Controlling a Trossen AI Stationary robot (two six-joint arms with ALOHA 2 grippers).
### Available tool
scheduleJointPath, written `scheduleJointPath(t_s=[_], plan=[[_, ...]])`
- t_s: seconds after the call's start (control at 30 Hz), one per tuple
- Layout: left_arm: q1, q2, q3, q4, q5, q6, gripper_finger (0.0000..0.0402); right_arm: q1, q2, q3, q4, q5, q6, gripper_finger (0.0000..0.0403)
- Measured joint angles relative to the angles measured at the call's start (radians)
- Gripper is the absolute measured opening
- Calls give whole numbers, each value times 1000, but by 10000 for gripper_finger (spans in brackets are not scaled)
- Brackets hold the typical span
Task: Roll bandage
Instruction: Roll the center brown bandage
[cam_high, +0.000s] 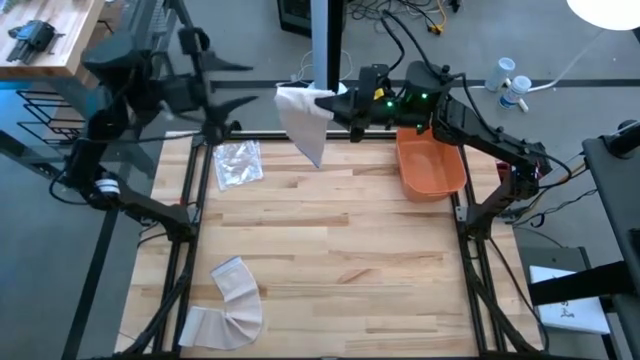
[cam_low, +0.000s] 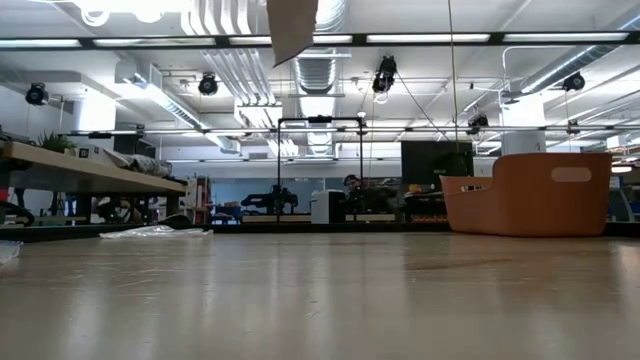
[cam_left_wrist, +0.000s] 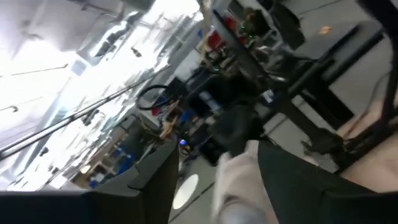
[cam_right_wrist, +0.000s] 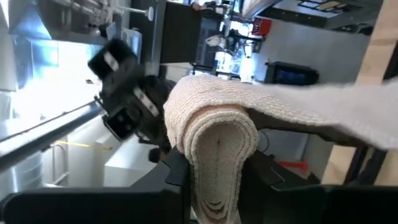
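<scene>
Above the table's far edge: right gripper (cam_high: 340, 108) clamped on beige woven bandage (cam_high: 308, 118), loose tail hanging. Left gripper (cam_high: 225, 95) just beside, jaws half open. Step: rolling, apparently. Next: catch tail, wind evenly.

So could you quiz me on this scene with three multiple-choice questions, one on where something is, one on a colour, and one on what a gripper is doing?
1. Where is the orange bin?
A. far right corner of the table
B. near left corner
C. table centre

2. What colour is the bandage held in the air?
A. blue
B. off-white
C. black

3. What is the right gripper doing?
A. hanging open over the bin
B. resting on the table
C. shut on the bandage, held above the table's far edge

Answers:
1 A, the high view shows it at the far right.
2 B, the right wrist view shows pale woven cloth.
3 C, the cloth is folded between its fingers.
</scene>
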Motion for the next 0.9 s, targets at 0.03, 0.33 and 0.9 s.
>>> scheduleJointPath(t_s=[0.03,0.33,0.9], plan=[[-10,0,-4,-5,0,5,209,-3,0,0,2,-1,13,74],[-67,23,-60,-32,-57,216,219,-13,0,0,45,2,84,73],[-68,50,-99,-5,-177,242,207,-5,0,0,38,9,57,78]])
